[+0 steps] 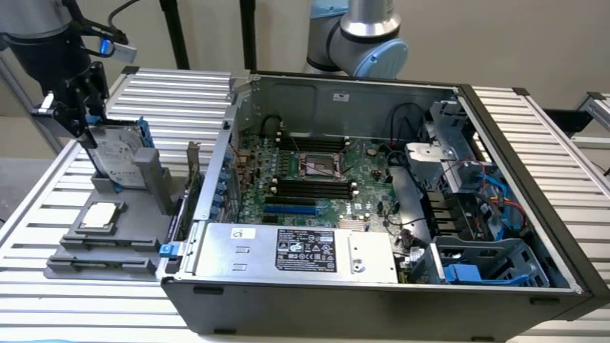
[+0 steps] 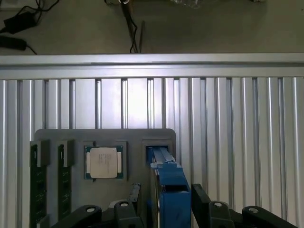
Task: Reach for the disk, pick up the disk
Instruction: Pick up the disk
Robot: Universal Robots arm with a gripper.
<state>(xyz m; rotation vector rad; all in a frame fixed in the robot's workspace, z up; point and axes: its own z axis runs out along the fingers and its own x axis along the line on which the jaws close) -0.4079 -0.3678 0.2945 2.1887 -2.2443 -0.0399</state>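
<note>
End effector [image 1: 84, 128]: upper left of the exterior view, open, one finger [image 2: 135, 195] on either side of the disk [image 1: 120, 154], with a gap showing on one side. Disk: upright in a grey holder [image 1: 107, 244] at frame left, on the slatted worktop [image 1: 28, 214]. Square chip [image 1: 100, 216]: flat in the same holder. Open computer case [image 1: 381, 304]: centre and right.

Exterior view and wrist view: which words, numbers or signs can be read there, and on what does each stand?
No text can be read.
disk: white label, print too small.
power supply: black label and white sticker, too blurred.
case rear wall: small white sticker, unreadable.
chip: faint marks, unreadable.
</note>
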